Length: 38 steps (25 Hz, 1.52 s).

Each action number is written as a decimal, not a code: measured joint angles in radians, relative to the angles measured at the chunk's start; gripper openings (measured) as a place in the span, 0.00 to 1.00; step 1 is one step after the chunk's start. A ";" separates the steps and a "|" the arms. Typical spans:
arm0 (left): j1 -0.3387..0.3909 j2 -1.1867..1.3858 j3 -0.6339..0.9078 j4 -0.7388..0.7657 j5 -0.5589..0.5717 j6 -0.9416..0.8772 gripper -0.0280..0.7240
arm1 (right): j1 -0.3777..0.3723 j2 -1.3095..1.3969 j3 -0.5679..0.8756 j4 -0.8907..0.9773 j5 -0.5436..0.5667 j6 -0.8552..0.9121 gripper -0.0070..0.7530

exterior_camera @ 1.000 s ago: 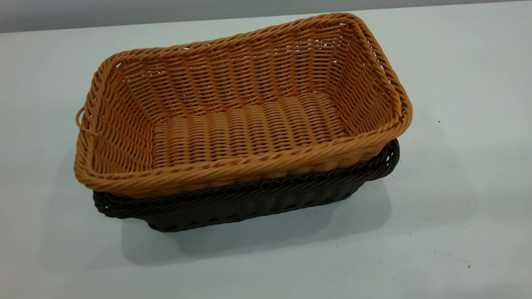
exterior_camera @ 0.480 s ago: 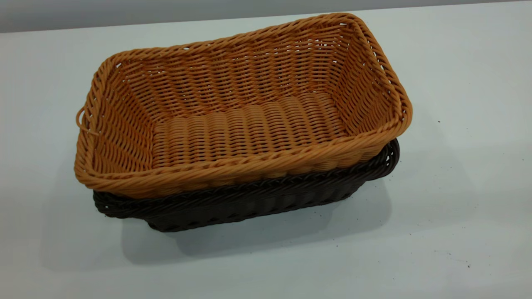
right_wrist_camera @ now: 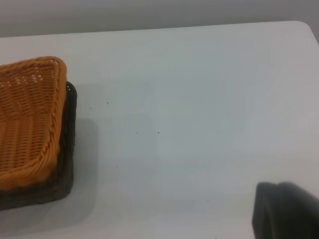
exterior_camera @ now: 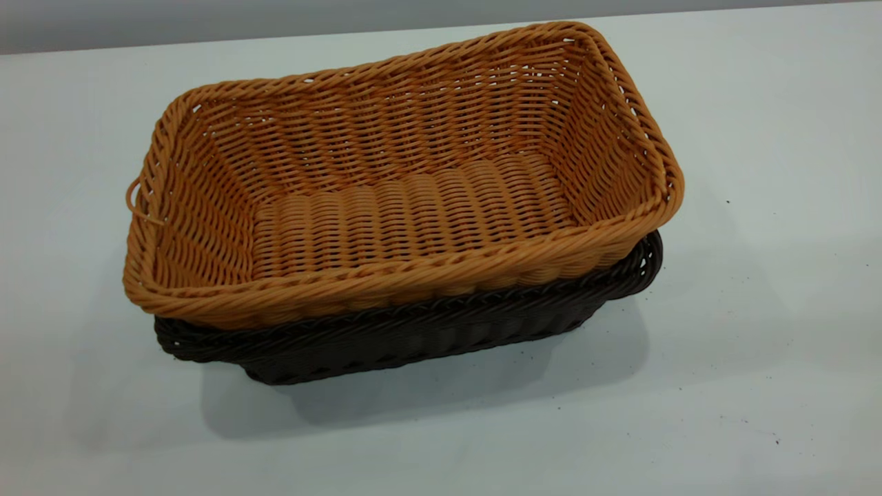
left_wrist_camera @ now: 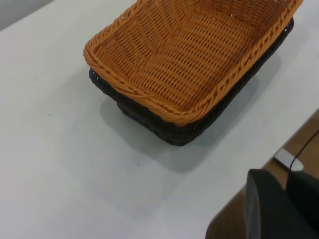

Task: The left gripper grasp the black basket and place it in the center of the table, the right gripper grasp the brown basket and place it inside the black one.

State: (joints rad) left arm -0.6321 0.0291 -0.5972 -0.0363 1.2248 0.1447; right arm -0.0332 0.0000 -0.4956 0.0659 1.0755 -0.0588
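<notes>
Hands first: only a dark rounded piece of the left hand [left_wrist_camera: 279, 206] shows at the corner of its wrist view, out past the tabletop's edge and well apart from the baskets, and whether it is open or closed cannot be told. Same story for the right hand [right_wrist_camera: 286, 211], a black bulk at the edge of its own view, above bare surface, well clear of the baskets, grip unreadable, nothing seen in it.

Now by size. Biggest is the tabletop [exterior_camera: 758, 331], pale and flat, with a few small dark specks. Next, the brown basket [exterior_camera: 406, 207], orange-tan wicker, mouth up, seated inside the black basket [exterior_camera: 413, 341], its braided rim riding above the dark one. That black basket rests flat on the tabletop, only its rim and lower wall peeking out beneath. Smallest, a little loop [exterior_camera: 132, 196] sticks out from the brown basket's short end on the left arm's side.
</notes>
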 joint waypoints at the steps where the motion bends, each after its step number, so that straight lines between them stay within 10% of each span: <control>1: 0.000 -0.018 0.005 0.000 0.000 -0.004 0.17 | 0.000 0.000 0.000 0.000 0.000 0.000 0.01; 38: 0.000 -0.029 0.150 0.023 -0.152 -0.065 0.04 | -0.056 0.000 0.000 0.004 0.000 0.000 0.01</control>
State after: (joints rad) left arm -0.6321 0.0000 -0.4470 -0.0133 1.0729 0.0796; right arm -0.0893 0.0000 -0.4956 0.0701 1.0755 -0.0588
